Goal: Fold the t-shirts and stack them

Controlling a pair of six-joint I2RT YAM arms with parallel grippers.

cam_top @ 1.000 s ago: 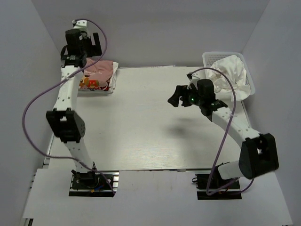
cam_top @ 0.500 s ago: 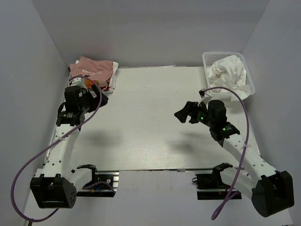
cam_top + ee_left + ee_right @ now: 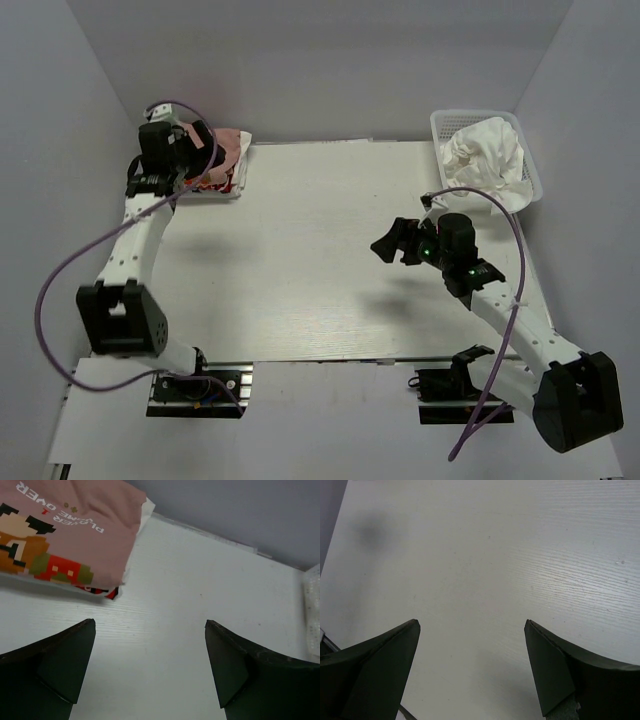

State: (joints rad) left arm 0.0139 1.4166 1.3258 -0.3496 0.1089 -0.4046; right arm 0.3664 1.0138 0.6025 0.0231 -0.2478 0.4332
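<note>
Both sets of jaws stand released and empty. The left gripper [image 3: 150, 626] is spread wide just off the far-left corner. The right gripper [image 3: 471, 624] is spread over bare table [image 3: 300, 270], toward the right edge.

**Position of the work**
- The pink t-shirt [image 3: 75, 530] lies folded in the far-left corner, cartoon print up.
- A red-printed layer [image 3: 113, 593] shows under its edge.
- The white t-shirts [image 3: 485, 150] sit crumpled in the basket [image 3: 441, 124] at the far-right corner. I cannot tell how many are in it.

**Step in hand (my judgement)**
The next step is to fetch the next shirt from the basket. The right arm is the nearer one, so I assign it the pick.

**Procedure**
1. I bring the right gripper over the basket with the jaws kept apart.
2. I descend on the highest ridge of cloth, well clear of the mesh wall.
3. I pinch a single fold rather than a bundle.
4. I lift straight up until the hanging cloth clears the rim, then carry it to the middle of the table.
5. I draw the left gripper off the stack corner without brushing the pink t-shirt, ready to take the opposite shoulder for spreading.

**Cautions**
- Tangled shirts may rise together.
- Cloth snagged on the mesh could drag the light basket along.
</note>
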